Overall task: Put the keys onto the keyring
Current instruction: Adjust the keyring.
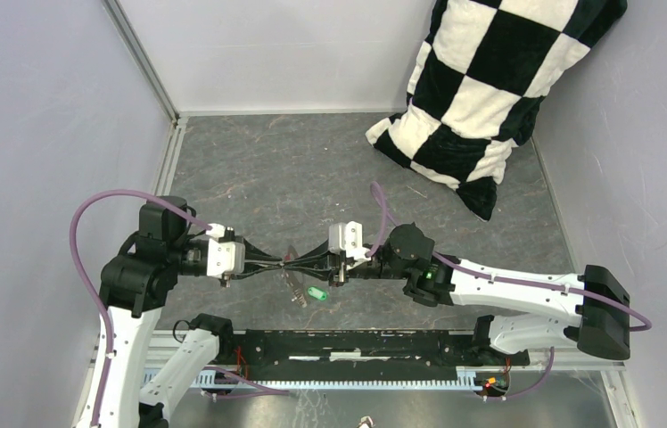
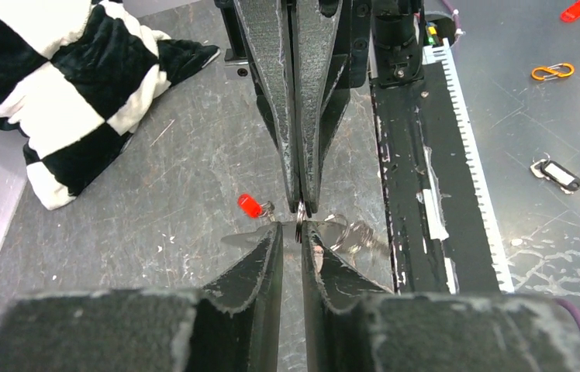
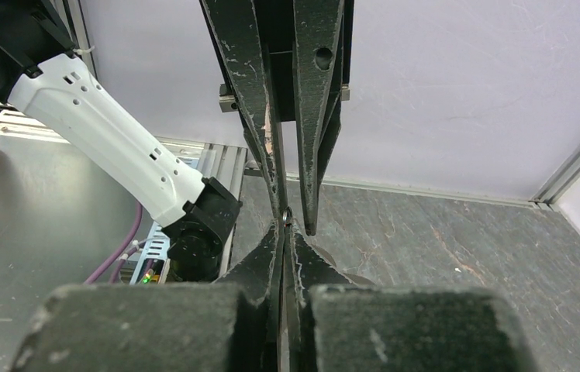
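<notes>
My two grippers meet tip to tip above the near middle of the table. My right gripper (image 1: 298, 262) is shut on a thin metal ring (image 2: 300, 214), the small ring of the keyring. The grey keyring (image 1: 294, 287) hangs just under the fingertips, and its loop and chain also show in the left wrist view (image 2: 353, 232). My left gripper (image 2: 293, 232) stands a narrow gap apart around that ring, which lies against one finger. The red-headed key (image 2: 250, 205) lies on the table. The green-headed key (image 1: 316, 292) lies on the table below the grippers.
A black-and-white checked pillow (image 1: 481, 80) leans in the far right corner. A black rail (image 1: 366, 343) runs along the near edge. Beyond it lie an orange carabiner (image 2: 553, 71) and a key tag (image 2: 558, 174). Walls close in the left, back and right.
</notes>
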Tool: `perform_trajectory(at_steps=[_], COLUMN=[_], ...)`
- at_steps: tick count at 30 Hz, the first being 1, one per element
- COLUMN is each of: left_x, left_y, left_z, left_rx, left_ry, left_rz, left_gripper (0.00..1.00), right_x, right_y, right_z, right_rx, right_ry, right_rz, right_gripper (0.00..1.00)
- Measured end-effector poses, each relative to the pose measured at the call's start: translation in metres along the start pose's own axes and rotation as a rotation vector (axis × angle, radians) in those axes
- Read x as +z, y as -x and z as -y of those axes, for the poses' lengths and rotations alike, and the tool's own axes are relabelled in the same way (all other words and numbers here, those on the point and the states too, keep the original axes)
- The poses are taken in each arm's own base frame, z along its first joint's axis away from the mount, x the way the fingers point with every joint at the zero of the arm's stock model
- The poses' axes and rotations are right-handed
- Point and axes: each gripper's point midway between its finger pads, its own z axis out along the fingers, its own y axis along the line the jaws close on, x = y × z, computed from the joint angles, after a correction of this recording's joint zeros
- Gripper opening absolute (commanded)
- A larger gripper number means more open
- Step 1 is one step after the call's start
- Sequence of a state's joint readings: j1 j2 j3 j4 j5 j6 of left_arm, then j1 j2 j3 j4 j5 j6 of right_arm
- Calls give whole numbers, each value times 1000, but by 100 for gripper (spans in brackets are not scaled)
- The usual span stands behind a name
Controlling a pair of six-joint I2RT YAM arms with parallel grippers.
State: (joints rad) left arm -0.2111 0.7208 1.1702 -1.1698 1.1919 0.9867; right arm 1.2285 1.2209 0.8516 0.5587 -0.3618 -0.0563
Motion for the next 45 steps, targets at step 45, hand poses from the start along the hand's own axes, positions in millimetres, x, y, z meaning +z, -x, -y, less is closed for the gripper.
perform_trajectory(at_steps=[45], left_x=[2], left_y=[3], left_z=[5], left_rx=[-75], left_ry=[0], left_rz=[30], left_gripper=[21], right_x=[4], right_y=[16], right_z=[2], right_rx=[6], right_ry=[-6], right_rz=[60], right_gripper=[1])
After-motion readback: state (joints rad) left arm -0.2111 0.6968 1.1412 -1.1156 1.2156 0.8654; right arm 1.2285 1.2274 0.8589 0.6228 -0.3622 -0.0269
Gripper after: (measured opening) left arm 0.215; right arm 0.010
